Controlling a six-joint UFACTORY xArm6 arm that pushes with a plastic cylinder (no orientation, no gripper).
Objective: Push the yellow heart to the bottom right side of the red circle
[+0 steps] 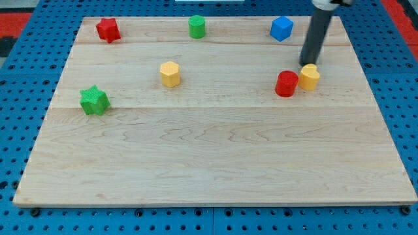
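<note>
Tip (304,63) of my rod, which has no jaws and holds nothing, sits just above the yellow heart (309,77), seemingly touching its upper edge. The heart sits against the red circle (286,84) on the circle's right, slightly higher, on the wooden board (215,163).

Pale wooden board (215,163) on blue perforated surface (19,78).

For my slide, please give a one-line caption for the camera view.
My tip rests just above the yellow heart, which sits beside the red circle on its right.
</note>
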